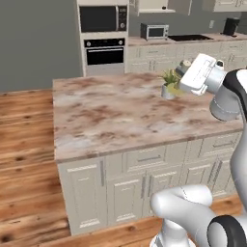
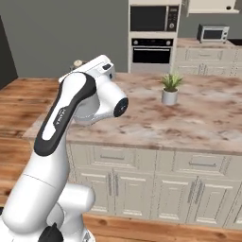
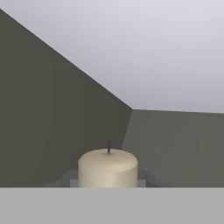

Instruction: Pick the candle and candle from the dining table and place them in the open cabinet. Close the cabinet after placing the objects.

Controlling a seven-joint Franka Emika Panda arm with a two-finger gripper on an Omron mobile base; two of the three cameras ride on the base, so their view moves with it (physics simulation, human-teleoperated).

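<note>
A short, stubby cream candle (image 3: pixel 108 168) with a dark wick sits between the two fingertips of my gripper (image 3: pixel 108 180), which is shut on it. The hand points upward, so the hand view looks past the candle at grey walls and a pale ceiling. In the left base view the gripper (image 1: pixel 185 67) is raised above the right part of the counter, and the candle (image 1: pixel 185 63) shows as a small cream top. In the right base view the candle (image 2: pixel 78 63) peeks out behind the raised white hand. The dining table is out of view, and the open cabinet is only partly in view.
Below the arm stands a pink-brown marble-topped counter (image 1: pixel 111 116) with cream drawers and doors. A small potted plant (image 1: pixel 170 84) stands on it close to the hand. Behind are a wall oven (image 1: pixel 103 50) and a back counter with a toaster oven (image 1: pixel 154 31).
</note>
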